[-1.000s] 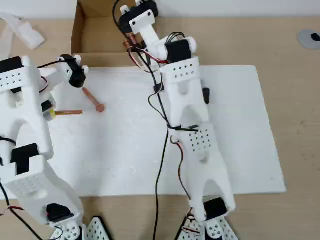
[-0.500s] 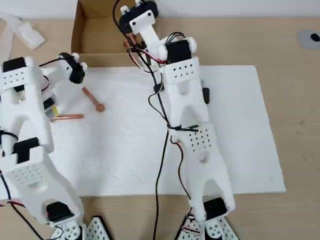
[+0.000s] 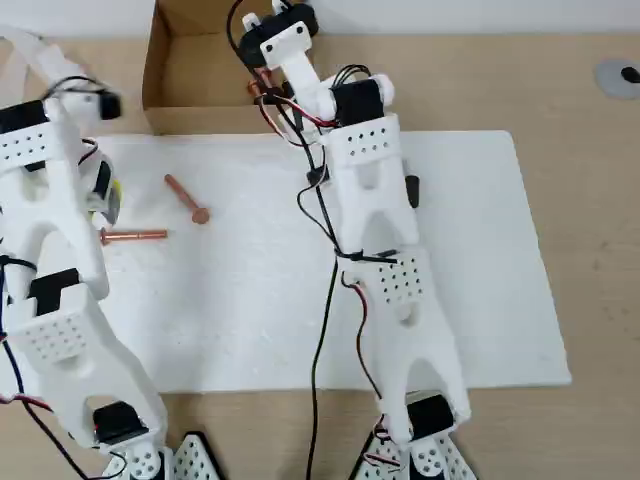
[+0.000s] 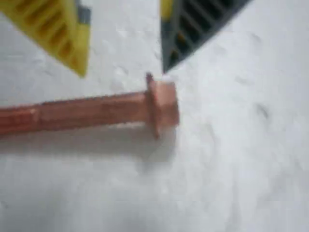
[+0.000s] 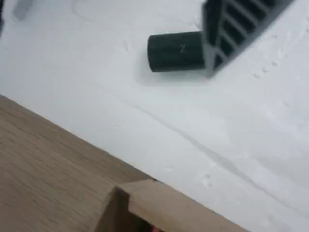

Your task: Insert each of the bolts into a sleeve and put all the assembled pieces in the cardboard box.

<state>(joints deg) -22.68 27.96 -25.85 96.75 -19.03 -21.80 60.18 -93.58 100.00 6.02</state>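
A copper bolt (image 3: pixel 133 236) lies on the white foam mat (image 3: pixel 480 280); its flanged head (image 4: pixel 164 104) rests just below my left gripper (image 4: pixel 123 70). That gripper is open, with the yellow finger (image 4: pixel 58 34) and the dark finger (image 4: pixel 193 29) apart above the bolt and not touching it. From above, the left gripper (image 3: pixel 108 198) is at the mat's left edge. A second bolt (image 3: pixel 187 199) lies loose nearby. My right gripper (image 3: pixel 262 90) is at the front wall of the cardboard box (image 3: pixel 200 75). A black sleeve (image 5: pixel 174 50) lies on the foam close to it.
Another black sleeve (image 3: pixel 412 190) lies on the mat beside the right arm. The box corner (image 5: pixel 159 203) meets the wooden table (image 5: pixel 43 159). A grey disc (image 3: pixel 617 77) sits far right, and a white plastic piece (image 3: pixel 50 60) far left.
My left arm's wrist has swung up and to the left, away from the bolt. The bolt slid slightly toward the front and now lies free. The right arm has not moved.
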